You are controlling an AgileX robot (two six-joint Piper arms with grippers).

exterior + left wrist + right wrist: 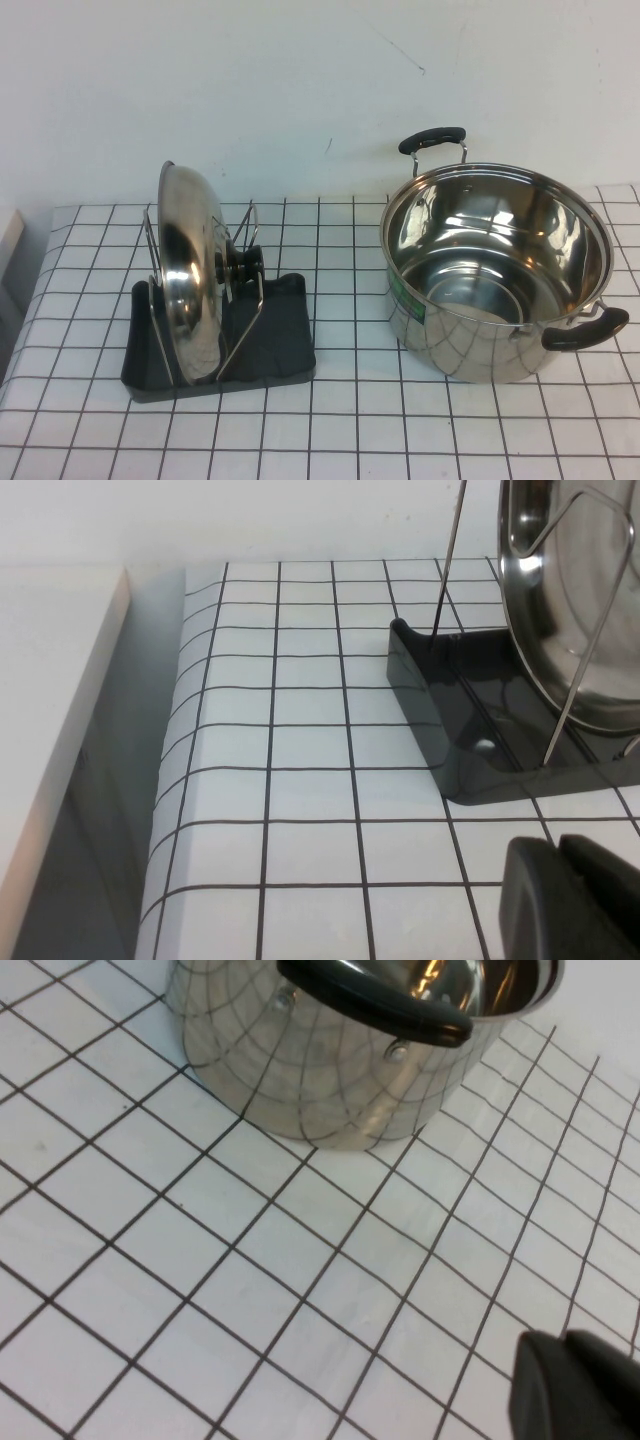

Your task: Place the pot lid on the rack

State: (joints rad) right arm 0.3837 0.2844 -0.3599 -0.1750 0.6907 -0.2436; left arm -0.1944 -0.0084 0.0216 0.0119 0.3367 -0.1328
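One lid [188,275] stands on edge in the rack [285,335], at nine o'clock from the pot [495,270]. It looks hard, shiny and slippery; its black knob [248,262] is the best hold. The left gripper [570,895] and right gripper [575,1390] hang low over the bench [400,420], both closed and holding nothing.

Shiny steel pot lid [190,275], glossy black plastic rack [285,335]

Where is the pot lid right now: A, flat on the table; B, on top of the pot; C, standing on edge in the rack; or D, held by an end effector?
C: the pot lid stands on edge between the wire uprights of the rack, and the pot sits open.
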